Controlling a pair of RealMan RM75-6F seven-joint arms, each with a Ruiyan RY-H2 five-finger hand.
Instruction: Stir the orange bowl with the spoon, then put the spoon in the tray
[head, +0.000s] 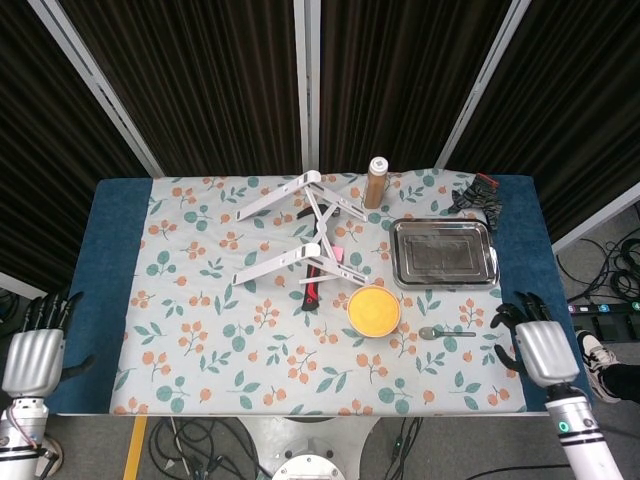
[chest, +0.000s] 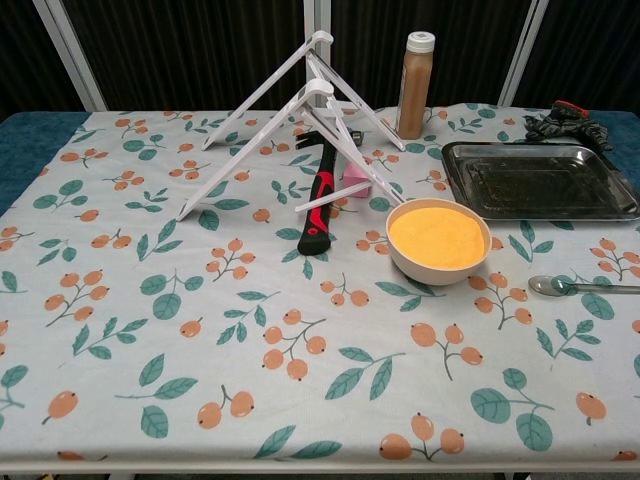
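The orange bowl (head: 374, 310) (chest: 439, 240) stands right of the table's middle, filled with orange powder. A metal spoon (head: 444, 333) (chest: 583, 287) lies flat on the cloth just right of the bowl, its bowl end toward the orange bowl. The steel tray (head: 444, 253) (chest: 538, 181) sits behind the spoon and holds nothing. My right hand (head: 543, 349) hovers over the table's right edge, right of the spoon, fingers apart and holding nothing. My left hand (head: 31, 355) hangs off the table's left front corner, fingers apart and empty. Neither hand shows in the chest view.
White folding stands (head: 300, 228) (chest: 290, 115) lie behind the bowl, with a red-and-black hammer (head: 311, 289) (chest: 319, 211) and a small pink block (chest: 354, 177) beside them. A brown bottle (head: 376, 182) (chest: 415, 71) stands at the back. A dark bundle (head: 474, 196) lies at the back right corner.
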